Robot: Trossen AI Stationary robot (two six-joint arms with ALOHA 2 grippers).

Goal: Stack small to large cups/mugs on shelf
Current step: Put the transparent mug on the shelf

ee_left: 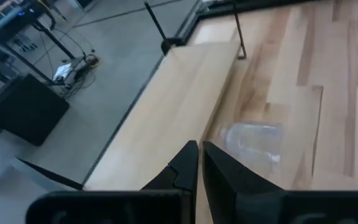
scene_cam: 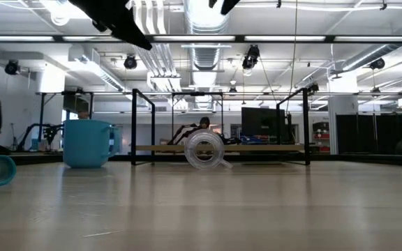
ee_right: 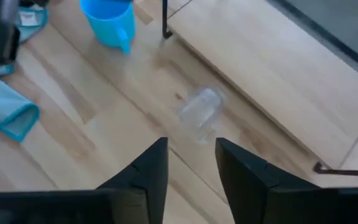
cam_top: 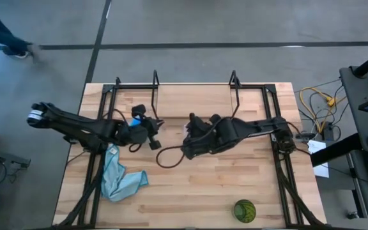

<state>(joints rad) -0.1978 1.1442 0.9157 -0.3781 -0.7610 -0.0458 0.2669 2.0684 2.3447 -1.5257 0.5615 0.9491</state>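
The small clear cup lies on its side on the table in front of the shelf; it also shows in the low view and the left wrist view. The blue mug stands upright on its base, partly under my left arm in the high view. The dark green cup stands near the table's near edge. My right gripper hovers open above the clear cup, on its near side. My left gripper is shut, raised beside the blue mug.
A light blue cloth lies crumpled on the table's left part, also seen as the cloth in the right wrist view. Black wire frames stand at the shelf ends. A dark cable loop hangs below the right arm.
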